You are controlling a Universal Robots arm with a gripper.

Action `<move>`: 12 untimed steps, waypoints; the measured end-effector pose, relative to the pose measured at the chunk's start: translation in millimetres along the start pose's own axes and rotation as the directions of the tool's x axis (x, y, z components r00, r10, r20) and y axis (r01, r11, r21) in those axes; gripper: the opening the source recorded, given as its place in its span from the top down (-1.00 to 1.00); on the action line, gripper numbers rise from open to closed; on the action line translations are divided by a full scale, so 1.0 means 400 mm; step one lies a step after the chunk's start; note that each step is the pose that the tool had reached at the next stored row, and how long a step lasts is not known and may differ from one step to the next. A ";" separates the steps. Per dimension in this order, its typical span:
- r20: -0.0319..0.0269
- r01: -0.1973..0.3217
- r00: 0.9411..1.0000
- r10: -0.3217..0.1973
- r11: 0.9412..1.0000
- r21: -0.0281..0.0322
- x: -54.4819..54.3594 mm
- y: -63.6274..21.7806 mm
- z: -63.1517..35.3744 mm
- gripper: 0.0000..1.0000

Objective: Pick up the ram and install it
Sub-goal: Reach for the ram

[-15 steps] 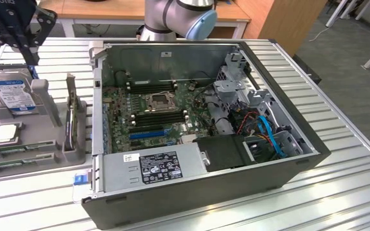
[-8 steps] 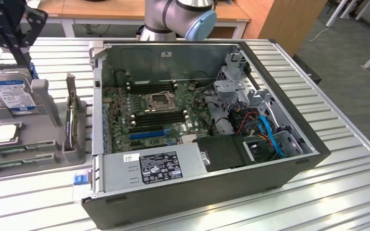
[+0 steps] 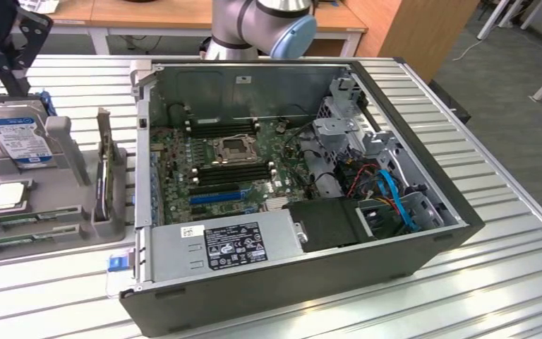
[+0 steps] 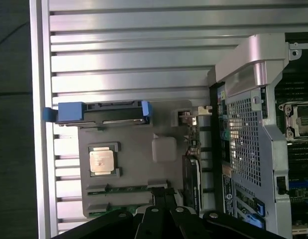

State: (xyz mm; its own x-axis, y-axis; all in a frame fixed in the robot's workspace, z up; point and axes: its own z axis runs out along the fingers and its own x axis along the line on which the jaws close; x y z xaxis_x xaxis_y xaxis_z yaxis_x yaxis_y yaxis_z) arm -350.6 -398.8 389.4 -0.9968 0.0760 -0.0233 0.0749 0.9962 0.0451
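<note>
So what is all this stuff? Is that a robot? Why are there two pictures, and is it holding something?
Yes, that is a robot arm, grey with a blue cap. One picture comes from a camera standing off to the side. The other comes from a camera on the arm's wrist, looking down past its black hand. On the metal table lies an open computer, so you can see its insides. Beside it, a grey holder keeps spare parts: a hard drive with a blue label, a square silver chip and thin green ram sticks. The hand is shut and hangs high above the holder. I see nothing held in it.
</note>
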 end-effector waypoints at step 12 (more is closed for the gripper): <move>0.000 0.000 1.000 0.000 1.000 0.000 0.062 -0.005 -0.001 0.80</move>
State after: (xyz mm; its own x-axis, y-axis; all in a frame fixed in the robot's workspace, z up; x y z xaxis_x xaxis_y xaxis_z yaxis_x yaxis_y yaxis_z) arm -375.6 -398.8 389.1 -0.9968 0.0760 -0.0233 0.0749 0.9962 0.0450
